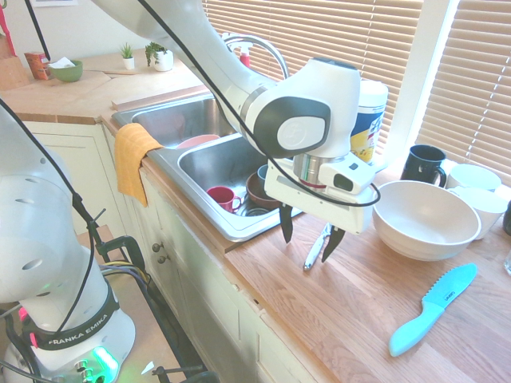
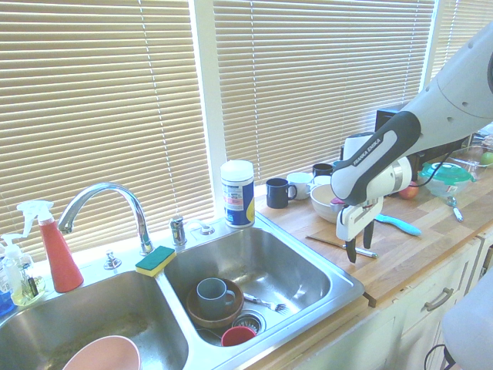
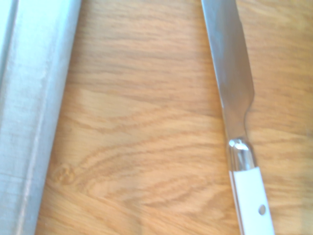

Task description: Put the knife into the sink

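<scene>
On the wooden kitchen counter (image 1: 359,295) we hover our gripper (image 1: 307,239), fingers spread and empty, over the knife (image 1: 314,251) lying flat just beside the sink (image 1: 204,163). Next we should descend and pinch it.

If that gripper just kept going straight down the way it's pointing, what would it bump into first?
Most likely the knife lying on the wooden counter. The open gripper hangs right over it, beside the sink rim. Exact alignment is hard to judge, so it might meet bare wood instead.
</scene>
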### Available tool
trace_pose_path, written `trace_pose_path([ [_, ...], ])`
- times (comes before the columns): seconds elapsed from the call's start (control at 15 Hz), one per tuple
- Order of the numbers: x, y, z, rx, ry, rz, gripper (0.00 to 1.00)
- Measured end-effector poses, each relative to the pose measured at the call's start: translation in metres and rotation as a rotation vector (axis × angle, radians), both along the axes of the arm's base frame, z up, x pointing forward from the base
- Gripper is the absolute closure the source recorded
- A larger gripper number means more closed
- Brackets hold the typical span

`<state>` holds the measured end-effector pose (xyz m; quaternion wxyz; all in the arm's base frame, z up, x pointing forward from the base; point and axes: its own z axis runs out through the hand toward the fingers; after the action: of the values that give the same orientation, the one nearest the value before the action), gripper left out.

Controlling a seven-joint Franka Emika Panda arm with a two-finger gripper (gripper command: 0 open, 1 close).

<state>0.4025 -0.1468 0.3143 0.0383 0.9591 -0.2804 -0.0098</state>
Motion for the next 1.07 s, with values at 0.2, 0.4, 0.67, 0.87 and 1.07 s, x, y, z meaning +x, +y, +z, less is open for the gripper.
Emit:
trace_pose_path([
  [0.2,0.0013,0.0029,-0.0015,0.002,-0.01,0.002,1.0],
  [0.4,0.0025,0.0051,-0.0012,0.003,-0.014,0.004,1.0],
  [0.67,0.0028,0.0057,-0.0011,0.004,-0.015,0.004,1.0],
  [0.87,0.0028,0.0058,-0.0012,0.007,-0.016,0.001,1.0],
  [1.07,0.0026,0.0058,-0.0013,0.007,-0.016,0.001,1.0],
])
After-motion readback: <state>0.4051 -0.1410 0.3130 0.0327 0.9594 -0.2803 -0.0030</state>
